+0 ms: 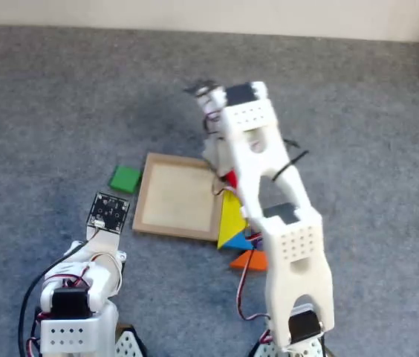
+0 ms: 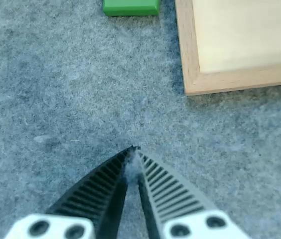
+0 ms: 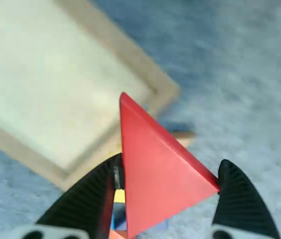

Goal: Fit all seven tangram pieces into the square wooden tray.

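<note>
- My right pincer point(image 3: 170, 167) is clamped on the red triangle point(image 3: 153, 169), held over the tray point(image 1: 141, 195) corner.
- Left pincer point(image 2: 132, 150) is closed with nothing in it, over the carpet point(image 2: 56, 99) near the tray.
- I see the green square point(image 1: 125, 178) just beside the tray, and the yellow point(image 1: 231, 216), blue point(image 1: 239, 242) and orange point(image 1: 249, 259) pieces on its opposite side.

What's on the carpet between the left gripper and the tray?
Nothing: the left wrist view shows bare carpet from the left gripper to the tray; the green piece lies aside.
</note>
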{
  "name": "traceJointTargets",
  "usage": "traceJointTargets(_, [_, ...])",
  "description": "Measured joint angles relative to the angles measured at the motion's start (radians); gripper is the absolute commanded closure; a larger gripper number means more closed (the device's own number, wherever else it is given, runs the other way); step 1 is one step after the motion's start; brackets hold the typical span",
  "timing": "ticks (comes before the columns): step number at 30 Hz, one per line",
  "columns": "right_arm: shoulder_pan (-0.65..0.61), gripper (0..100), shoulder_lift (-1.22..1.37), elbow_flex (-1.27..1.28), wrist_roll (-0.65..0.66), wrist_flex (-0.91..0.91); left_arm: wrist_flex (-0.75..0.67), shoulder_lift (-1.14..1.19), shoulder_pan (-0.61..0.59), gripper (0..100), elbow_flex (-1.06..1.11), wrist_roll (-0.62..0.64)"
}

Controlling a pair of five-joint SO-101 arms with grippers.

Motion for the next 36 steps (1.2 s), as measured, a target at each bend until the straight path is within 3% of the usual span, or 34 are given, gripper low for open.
traceJointTargets(9, [-0.190,77.4,0.000,0.000,0.160,0.000,0.000,0.000,0.000,100,0.000,0.000])
traceJointTargets(19, [-0.295,76.5,0.000,0.000,0.321,0.000,0.000,0.000,0.000,100,0.000,0.000])
traceJointTargets(27, [-0.308,59.7,0.000,0.015,0.327,0.002,0.000,0.000,0.000,100,0.000,0.000])
traceJointTargets(32, [-0.308,67.0,0.000,0.034,0.327,0.003,0.000,0.000,0.000,100,0.000,0.000])
traceJointTargets(36, [-0.308,88.2,0.000,0.034,0.327,0.003,0.000,0.000,0.000,100,0.000,0.000])
